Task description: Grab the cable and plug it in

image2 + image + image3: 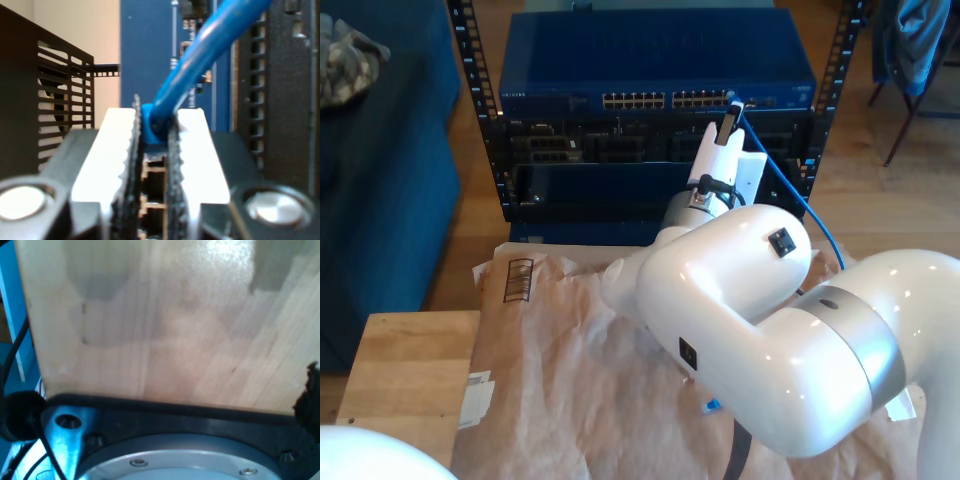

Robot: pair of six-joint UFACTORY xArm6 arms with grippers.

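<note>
The cable is bright blue. Its blue plug end is pinched between the white, serrated fingers of my second gripper, which is shut on it. In the exterior view my second gripper is held up against the right end of the port row on the blue switch. From there the cable trails down toward the exterior view's right. I cannot tell whether the plug sits in a port. The first wrist view looks down on a wooden board and a grey arm base.
The switch sits in a black rack with darker units below it. Crumpled brown paper covers the table under the big white arm. A wooden board lies at the exterior view's lower left, with a blue sofa behind it.
</note>
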